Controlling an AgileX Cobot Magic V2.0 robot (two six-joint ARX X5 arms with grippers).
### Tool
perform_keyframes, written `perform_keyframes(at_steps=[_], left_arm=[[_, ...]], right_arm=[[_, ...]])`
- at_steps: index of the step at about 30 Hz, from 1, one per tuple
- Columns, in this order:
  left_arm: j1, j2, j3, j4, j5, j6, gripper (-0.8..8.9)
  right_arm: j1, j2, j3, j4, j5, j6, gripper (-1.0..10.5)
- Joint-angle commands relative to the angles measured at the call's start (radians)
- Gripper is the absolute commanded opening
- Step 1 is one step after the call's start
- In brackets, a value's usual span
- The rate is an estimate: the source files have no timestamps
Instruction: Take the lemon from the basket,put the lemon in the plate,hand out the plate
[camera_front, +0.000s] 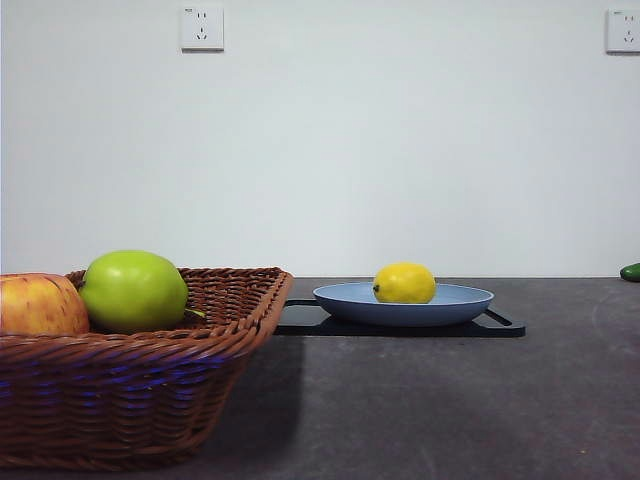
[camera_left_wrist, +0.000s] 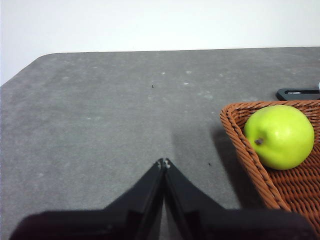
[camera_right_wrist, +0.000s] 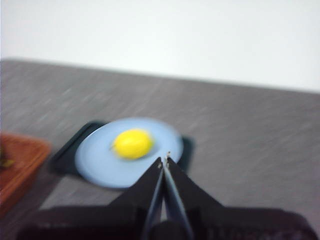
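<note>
The yellow lemon lies in the light blue plate, which rests on a flat black tray at mid table. The wicker basket stands near and large on the left. In the blurred right wrist view, my right gripper is shut and empty, held high, well short of the plate and the lemon. My left gripper is shut and empty over bare table, beside the basket. Neither arm shows in the front view.
A green apple and a red-yellow apple sit in the basket; the green apple also shows in the left wrist view. A dark green object lies at the far right edge. Grey tabletop surrounds the tray.
</note>
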Motion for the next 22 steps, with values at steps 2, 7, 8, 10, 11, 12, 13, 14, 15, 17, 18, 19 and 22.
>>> perform_keyframes(at_steps=[2, 7, 8, 10, 11, 12, 13, 14, 15, 17, 18, 19, 22], left_arm=[[0.003, -0.003, -0.011, 0.005, 0.0, -0.006, 0.08], [0.003, -0.003, -0.011, 0.005, 0.0, -0.006, 0.08], [0.003, -0.003, -0.011, 0.005, 0.001, -0.006, 0.08], [0.003, -0.003, -0.011, 0.005, 0.0, -0.006, 0.08], [0.003, -0.003, -0.011, 0.005, 0.0, -0.006, 0.08], [0.003, -0.003, -0.011, 0.005, 0.0, -0.006, 0.08], [0.003, -0.003, -0.011, 0.005, 0.0, -0.006, 0.08], [0.003, -0.003, -0.011, 0.005, 0.0, -0.006, 0.08], [0.003, -0.003, -0.011, 0.005, 0.0, -0.006, 0.08], [0.003, -0.003, -0.011, 0.005, 0.0, -0.006, 0.08], [0.003, -0.003, -0.011, 0.005, 0.0, -0.006, 0.08], [0.003, -0.003, -0.011, 0.005, 0.0, -0.006, 0.08], [0.003, -0.003, -0.011, 0.005, 0.0, -0.006, 0.08]], right_arm=[[-0.123, -0.113, -0.099, 0.008, -0.117, -0.043, 0.0], [-0.271, -0.251, -0.268, 0.089, -0.251, -0.043, 0.0], [-0.284, -0.266, -0.292, 0.103, -0.271, -0.043, 0.0], [-0.307, -0.301, -0.352, 0.123, -0.291, -0.043, 0.0], [-0.312, -0.313, -0.371, 0.123, -0.294, -0.043, 0.0], [-0.316, -0.323, -0.388, 0.123, -0.294, -0.041, 0.0], [-0.317, -0.335, -0.409, 0.122, -0.294, -0.038, 0.0], [-0.317, -0.342, -0.421, 0.122, -0.294, -0.039, 0.0], [-0.317, -0.35, -0.434, 0.122, -0.294, -0.038, 0.0], [-0.317, -0.361, -0.453, 0.122, -0.294, -0.039, 0.0], [-0.317, -0.365, -0.459, 0.118, -0.294, -0.038, 0.0], [-0.317, -0.37, -0.459, 0.1, -0.293, -0.039, 0.0], [-0.317, -0.377, -0.459, 0.084, -0.293, -0.039, 0.0]])
